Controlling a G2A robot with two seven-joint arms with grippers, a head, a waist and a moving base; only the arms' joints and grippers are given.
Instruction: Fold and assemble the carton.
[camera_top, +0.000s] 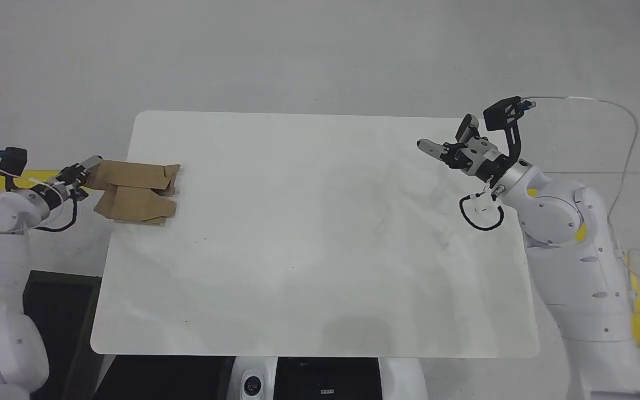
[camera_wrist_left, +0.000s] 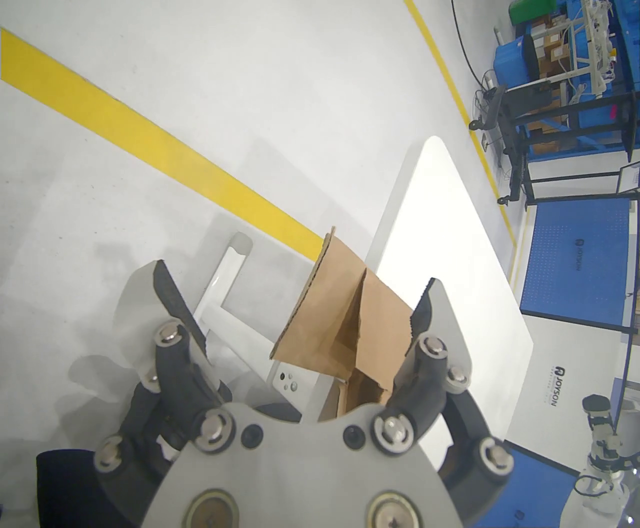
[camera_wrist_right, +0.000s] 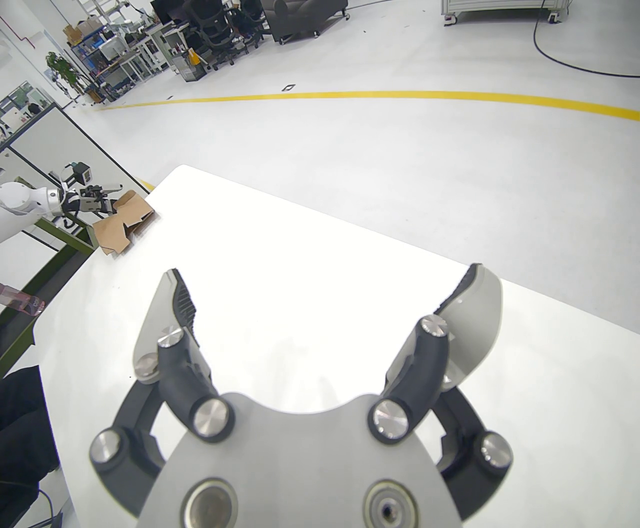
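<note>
The left gripper (camera_wrist_left: 295, 305) sat closest in its own wrist view, its jaws spread wide and gripping nothing. The carton (camera_wrist_left: 340, 320) lay just beyond and between the two fingers; whether either finger touched the cardboard could not be told. Seen from above, that gripper (camera_top: 88, 168) hung off the left edge of the white surface (camera_top: 320, 260), at the outer end of the carton (camera_top: 135, 192). The carton was brown corrugated cardboard, mostly flat, lying as two strips side by side that touched along their length. Its long axis ran left to right across the surface's left edge. The inner end pointed toward the middle of the surface, and the outer end overhung the edge toward the left gripper. In the left wrist view one panel stood tilted up from the rest, with a crease between two panels. The right gripper (camera_wrist_right: 324, 287) was over the right part of the surface, well apart from the carton. Its jaws were likewise wide open and empty, aimed leftward across the surface. A yellow line (camera_wrist_left: 150, 145) crossed the floor beside the surface's left edge.
</note>
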